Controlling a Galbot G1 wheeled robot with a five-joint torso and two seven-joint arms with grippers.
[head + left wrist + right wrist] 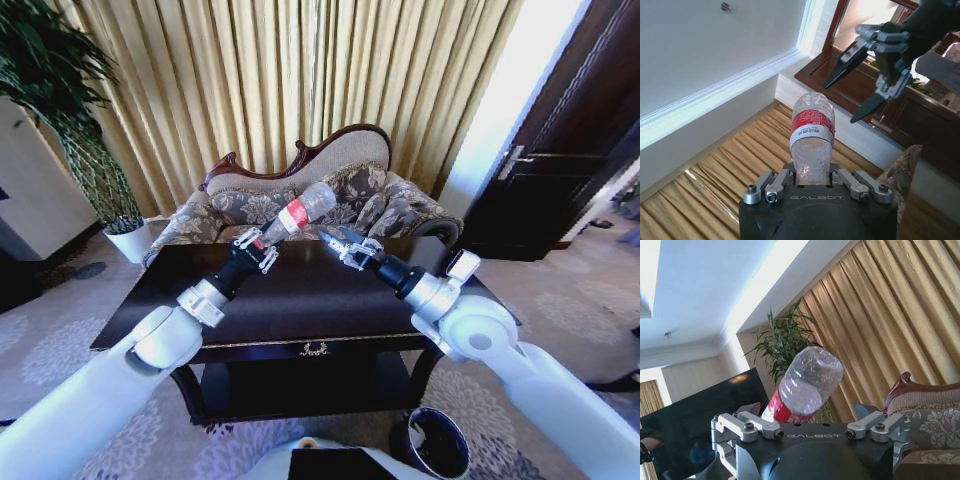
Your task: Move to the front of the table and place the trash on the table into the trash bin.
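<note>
I count one clear plastic red-labelled bottle (301, 212), clamped in my left gripper (262, 246); right gripper (342, 243), "GALBOT"-marked, is spread apart.

Both arms raised forward; left tool (262, 243) clamped shut, right tool (333, 240) spread open.

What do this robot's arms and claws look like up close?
Both arms have smooth white rounded shells, a silver ring at the wrist, then a black forearm section. The left gripper and right gripper have a black body marked GALBOT, silver metal links with bolts, and dark pointed fingers.
</note>
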